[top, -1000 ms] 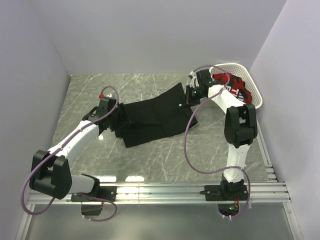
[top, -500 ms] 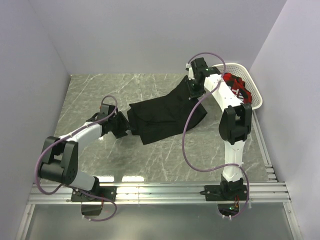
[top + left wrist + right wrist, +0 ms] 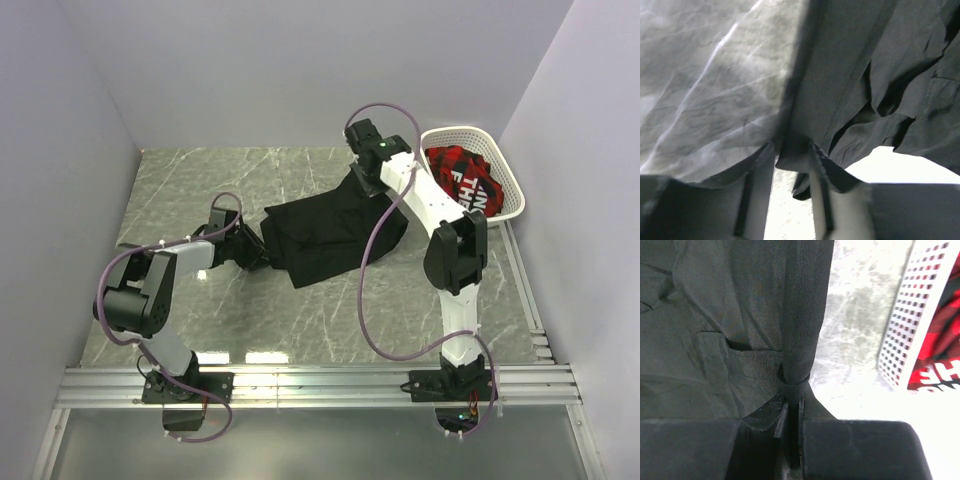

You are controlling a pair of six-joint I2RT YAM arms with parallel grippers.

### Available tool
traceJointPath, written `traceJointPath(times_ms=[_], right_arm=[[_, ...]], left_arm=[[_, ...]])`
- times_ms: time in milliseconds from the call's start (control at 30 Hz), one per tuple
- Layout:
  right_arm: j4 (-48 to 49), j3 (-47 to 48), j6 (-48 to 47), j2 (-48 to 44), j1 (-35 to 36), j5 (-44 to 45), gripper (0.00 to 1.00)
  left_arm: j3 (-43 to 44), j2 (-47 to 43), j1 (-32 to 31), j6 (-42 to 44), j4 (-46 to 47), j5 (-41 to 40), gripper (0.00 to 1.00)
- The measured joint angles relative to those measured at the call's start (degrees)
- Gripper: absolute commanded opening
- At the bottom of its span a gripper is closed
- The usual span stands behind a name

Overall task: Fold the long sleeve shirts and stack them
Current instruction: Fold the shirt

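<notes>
Grey marbled stone formed the worktop (image 3: 190, 190), shut in by plain pale walls on the left, right and far sides.

The right jaws were pressed together on a narrow, rolled strip of the black shirt (image 3: 335, 235). In the right wrist view this strip ran straight away from the pinch, and looser folds of the same cloth (image 3: 715, 315) spread to its left. The left jaws stood part-way apart, with a hanging fold of the shirt's edge (image 3: 792, 145) filling the gap between them. Whether that fold was truly gripped I could not tell.

From above, the right jaws sat at the shirt's far right corner and the left jaws at its left edge. The shirt lay rumpled on the middle of the worktop between them, its far right part drawn up towards the right jaws.

The right arm (image 3: 430, 205) rose from the near right edge and bent far and leftward over the cloth. The left arm (image 3: 185, 258) came from the near left edge, doubled back at its elbow and lay low, pointing right. A purple cable (image 3: 365, 290) looped beside the right arm.

A white basket (image 3: 462, 131) stood in the far right corner, near the right jaws but apart from the shirt. It held a red and black checked garment (image 3: 462, 170) with white lettering.
</notes>
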Motion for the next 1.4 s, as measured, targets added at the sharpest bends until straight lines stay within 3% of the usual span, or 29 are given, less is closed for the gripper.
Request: traceJointPath(times_ms=[400,867,1400], right_arm=[[-1.99,3.82,1.11,2.86,7.61,13.27,0.01],[-6.10,7.32,8.07,9.62,17.07,22.03,0.02],[-7.13,8.98,12.70,15.72,24.28,22.69,0.04]], left_arm=[[-0.39,2.25,-0.35,-1.07,4.72,2.45,0.15],[-1.27,2.25,-2.69,-1.75,6.40,3.13,0.13],[-2.69,2.23,-4.37,-2.80,8.11,3.50,0.05]])
